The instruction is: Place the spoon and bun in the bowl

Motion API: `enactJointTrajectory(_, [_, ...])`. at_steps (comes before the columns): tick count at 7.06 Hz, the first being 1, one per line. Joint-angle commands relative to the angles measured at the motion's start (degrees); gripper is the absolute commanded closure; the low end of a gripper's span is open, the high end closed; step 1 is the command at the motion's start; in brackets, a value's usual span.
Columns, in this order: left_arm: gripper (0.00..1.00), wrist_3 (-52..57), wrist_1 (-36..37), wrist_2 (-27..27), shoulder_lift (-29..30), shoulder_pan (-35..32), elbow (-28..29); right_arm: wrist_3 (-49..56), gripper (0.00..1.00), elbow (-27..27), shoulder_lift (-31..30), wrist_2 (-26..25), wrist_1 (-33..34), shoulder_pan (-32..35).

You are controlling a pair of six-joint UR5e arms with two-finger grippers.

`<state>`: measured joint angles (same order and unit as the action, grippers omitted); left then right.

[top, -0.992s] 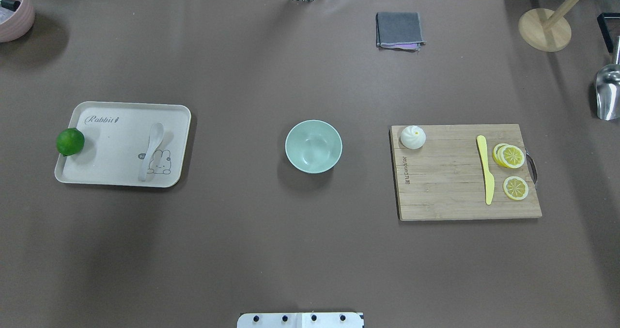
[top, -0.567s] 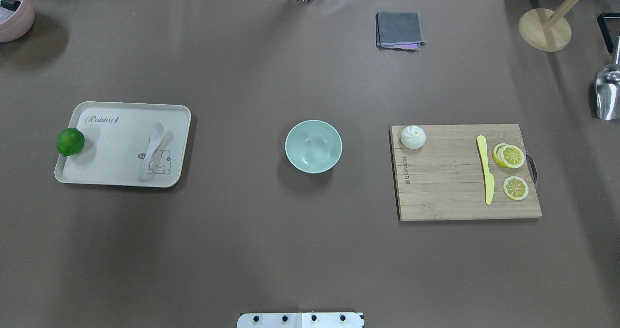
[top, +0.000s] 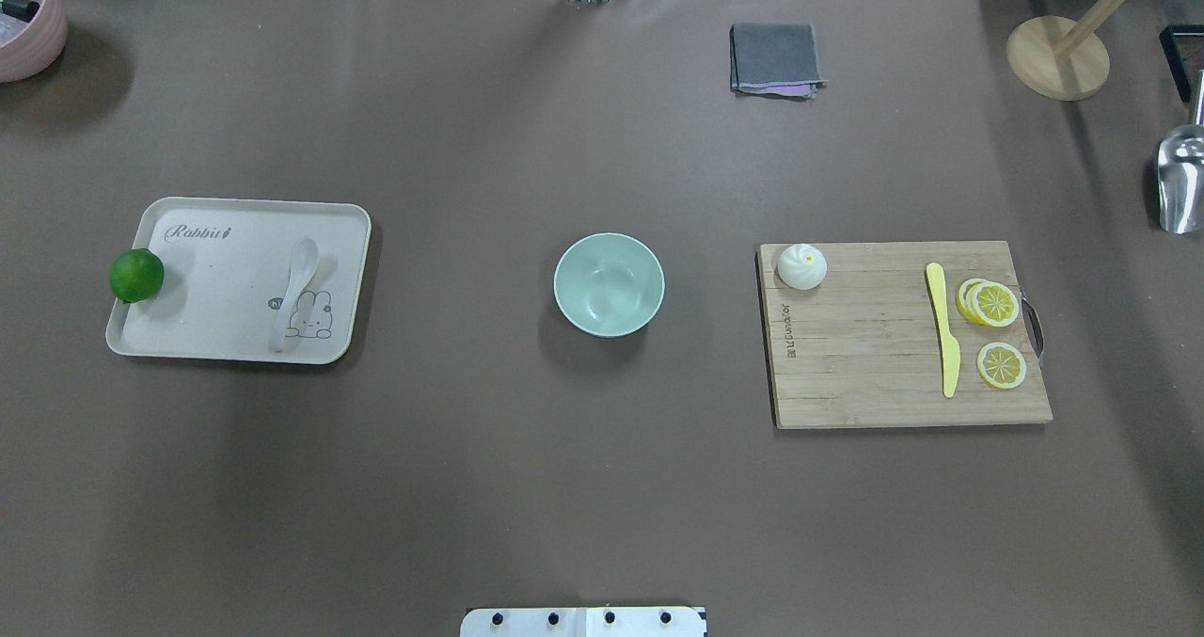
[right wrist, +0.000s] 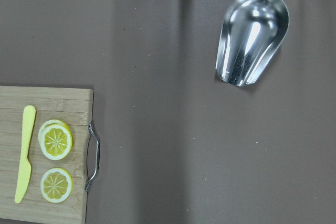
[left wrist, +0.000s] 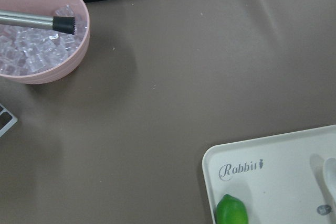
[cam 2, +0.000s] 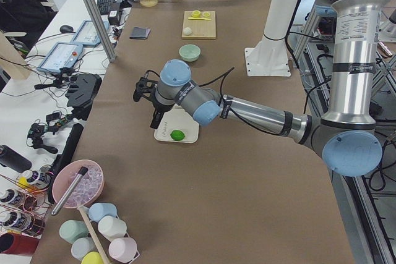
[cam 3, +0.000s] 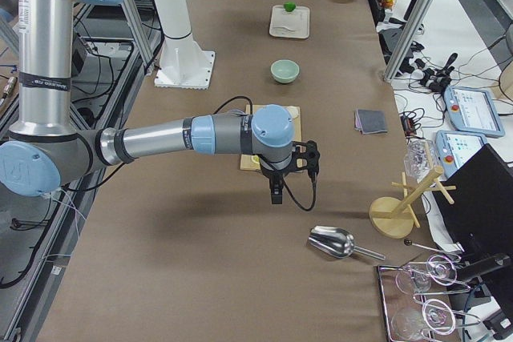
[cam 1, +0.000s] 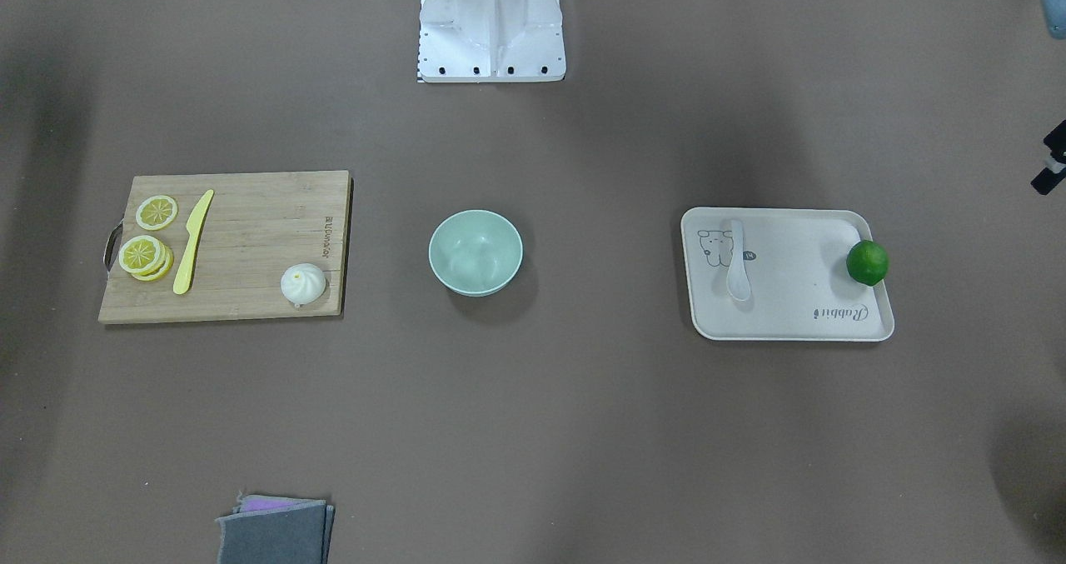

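Observation:
The white spoon [top: 293, 291] lies on the cream tray [top: 216, 326] at the left, but at the right in the front-facing view [cam 1: 737, 271]. The white bun [top: 801, 266] sits on the far left corner of the wooden cutting board [top: 875, 383]. The mint-green bowl [top: 609, 284] stands empty at the table's middle. My left gripper [cam 2: 156, 119] hangs above the table near the tray's outer end. My right gripper [cam 3: 276, 191] hangs beyond the board's outer end. Both show only in the side views, and both are open.
A green lime [top: 136, 275] rests on the tray's left edge. A yellow knife [top: 943, 326] and lemon slices [top: 992, 304] lie on the board. A metal scoop [right wrist: 252, 38], wooden stand [top: 1058, 54], grey cloth [top: 775, 58] and pink ice bowl [left wrist: 37, 40] sit at the table's edges.

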<state>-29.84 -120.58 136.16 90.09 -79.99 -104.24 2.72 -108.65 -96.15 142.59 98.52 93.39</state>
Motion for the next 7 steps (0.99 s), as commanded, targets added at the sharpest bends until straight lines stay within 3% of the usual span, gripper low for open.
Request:
enactJointTrajectory(1, [0.02, -8.20, -6.07, -5.07, 0.26, 8.23, -0.16, 0.09, 0.00, 0.02, 0.26, 0.50, -0.26, -0.66])
enactJointTrajectory(5, [0.02, -28.97, -5.99, -27.29, 7.01, 32.65, -0.61, 0.09, 0.00, 0.55, 0.10, 2.34, -1.39, -1.28])
enactJointTrajectory(7, [0.02, -30.46, -6.07, -34.10, 7.65, 39.10, 0.87, -2.52, 0.00, 2.65, -1.32, 2.60, -9.64, -1.37])
